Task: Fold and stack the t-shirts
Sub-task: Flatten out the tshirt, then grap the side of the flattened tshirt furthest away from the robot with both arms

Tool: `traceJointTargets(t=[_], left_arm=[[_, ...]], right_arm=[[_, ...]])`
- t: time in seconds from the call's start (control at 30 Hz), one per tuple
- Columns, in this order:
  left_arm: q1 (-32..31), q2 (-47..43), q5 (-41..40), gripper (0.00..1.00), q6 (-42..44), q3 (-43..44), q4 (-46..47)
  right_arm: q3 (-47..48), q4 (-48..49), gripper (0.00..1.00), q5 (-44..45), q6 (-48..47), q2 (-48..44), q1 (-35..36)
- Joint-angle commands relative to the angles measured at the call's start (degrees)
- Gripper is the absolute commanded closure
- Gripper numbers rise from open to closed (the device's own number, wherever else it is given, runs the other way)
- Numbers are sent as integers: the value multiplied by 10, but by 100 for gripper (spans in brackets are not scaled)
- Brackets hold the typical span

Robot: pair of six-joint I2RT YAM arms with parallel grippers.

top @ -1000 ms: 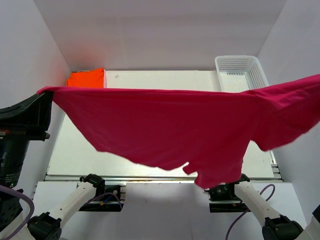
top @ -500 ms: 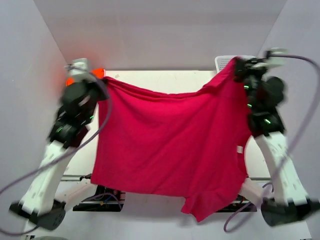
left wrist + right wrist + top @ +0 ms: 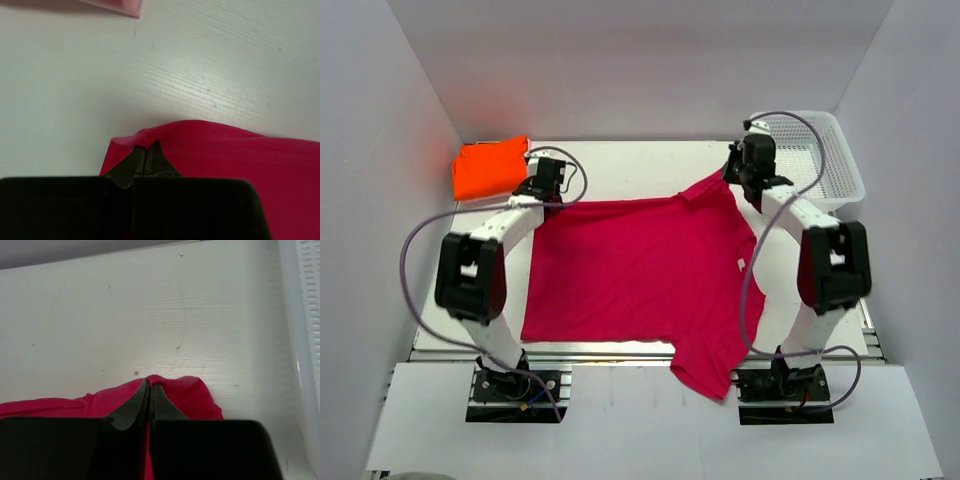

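The magenta-pink t-shirt (image 3: 640, 275) is spread out over the white table, its near right part hanging over the front edge. My left gripper (image 3: 542, 196) is shut on the shirt's far left corner (image 3: 150, 137), a little above the table. My right gripper (image 3: 742, 180) is shut on the shirt's far right corner (image 3: 172, 390), also held above the table. The orange t-shirt (image 3: 490, 166) sits folded at the far left corner of the table, apart from both grippers.
A white mesh basket (image 3: 810, 150) stands at the far right, close beside my right gripper; its wall shows in the right wrist view (image 3: 305, 340). White walls enclose the table on three sides. The front rail (image 3: 620, 347) runs along the near edge.
Both arms have swung forward and down from holding the pink shirt stretched high in the air; the shirt now is spread over the table with both grippers still holding its far corners above it.
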Motion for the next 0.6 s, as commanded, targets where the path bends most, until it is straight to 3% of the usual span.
traceJointTargets(t=[0.0, 0.27, 0.57], left_arm=[[34, 44, 29, 100, -13, 60, 39], [76, 186, 110, 100, 22, 191, 66], [93, 198, 159, 100, 35, 222, 73]], right_arm=[[82, 23, 100, -25, -21, 39, 0], [226, -18, 100, -18, -30, 174, -1], [255, -29, 100, -13, -29, 174, 0]])
